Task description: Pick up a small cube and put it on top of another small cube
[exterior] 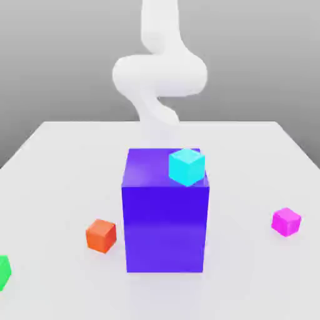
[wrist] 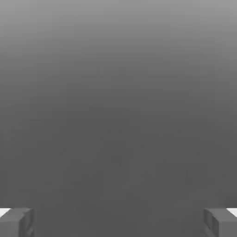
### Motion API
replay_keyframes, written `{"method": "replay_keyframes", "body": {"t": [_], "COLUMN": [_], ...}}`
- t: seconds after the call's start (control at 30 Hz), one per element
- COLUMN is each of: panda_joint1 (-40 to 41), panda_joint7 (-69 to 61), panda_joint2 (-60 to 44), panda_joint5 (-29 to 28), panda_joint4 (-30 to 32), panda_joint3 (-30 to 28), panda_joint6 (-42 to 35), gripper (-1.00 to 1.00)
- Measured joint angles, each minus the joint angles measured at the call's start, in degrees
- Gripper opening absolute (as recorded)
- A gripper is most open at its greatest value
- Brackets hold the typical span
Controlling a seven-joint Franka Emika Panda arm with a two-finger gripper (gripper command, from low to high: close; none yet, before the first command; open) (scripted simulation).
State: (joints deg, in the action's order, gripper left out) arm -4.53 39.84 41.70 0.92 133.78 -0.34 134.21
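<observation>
Green cube (exterior: 3, 272) cut by exterior view's left edge; arm (exterior: 159, 75) blurred.

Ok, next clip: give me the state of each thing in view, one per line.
magenta cube: on the table, alone, not grasped.
cyan cube: resting on top of the purple block.
orange cube: on the table beside the block.
green cube: on the table at the frame edge.
gripper: open, holding nothing.

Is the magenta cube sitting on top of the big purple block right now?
No, the magenta cube rests on the white table toward the exterior view's right, apart from the purple block, whose top carries the cyan cube.
</observation>
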Motion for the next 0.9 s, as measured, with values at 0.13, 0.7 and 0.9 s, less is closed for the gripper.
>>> {"method": "replay_keyframes", "body": {"t": [0.13, 0.7, 0.9], "panda_joint1": [-7.05, -31.33, -38.76], "panda_joint7": [-10.06, -48.46, -56.98], "panda_joint2": [-6.85, -34.70, -44.46], "panda_joint5": [1.73, 5.17, -0.65], "panda_joint4": [3.27, 16.72, 21.53], "panda_joint3": [-0.02, 5.98, 9.25], "panda_joint6": [3.95, 20.35, 26.28], "gripper": [0.00, 0.00, 0.00]}}
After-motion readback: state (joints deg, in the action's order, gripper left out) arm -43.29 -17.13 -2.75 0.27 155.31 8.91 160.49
